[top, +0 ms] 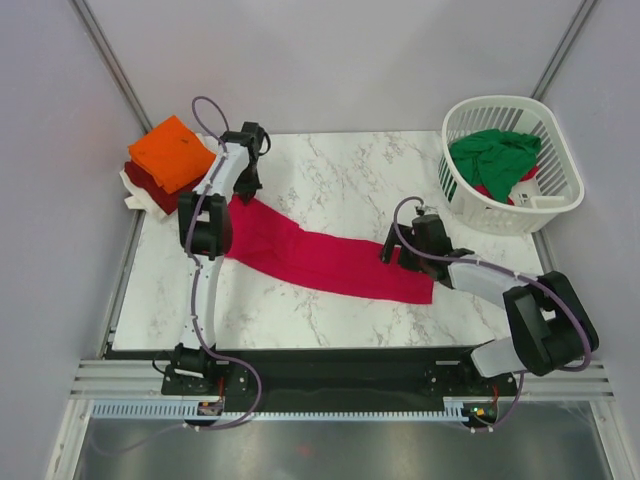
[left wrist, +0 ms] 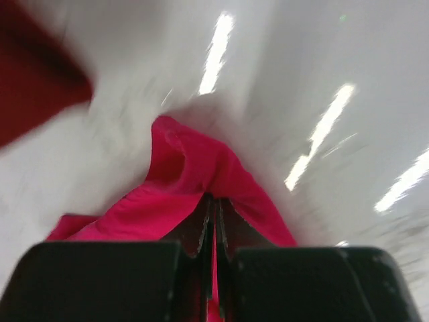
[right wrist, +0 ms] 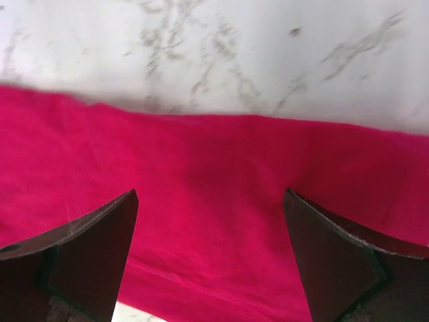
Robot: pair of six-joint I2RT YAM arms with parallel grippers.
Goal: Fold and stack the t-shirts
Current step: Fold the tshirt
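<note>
A crimson-red t-shirt (top: 330,258) lies stretched in a long band across the marble table, from far left to near right. My left gripper (top: 245,188) is shut on its far-left end; the left wrist view shows cloth (left wrist: 181,181) pinched between the closed jaws (left wrist: 214,208). My right gripper (top: 392,252) is open over the shirt's right end; the right wrist view shows red cloth (right wrist: 208,221) between the spread fingers (right wrist: 100,235), just above or touching it. Orange (top: 175,150), dark red (top: 150,185) and white (top: 140,198) tees are stacked at the far-left corner. A green tee (top: 495,155) lies in the basket.
A white slatted basket (top: 552,115) stands at the far-right corner of the table. The marble tabletop (top: 350,175) is bordered by grey walls with dark corner rails. A metal rail runs along the near edge by the arm bases.
</note>
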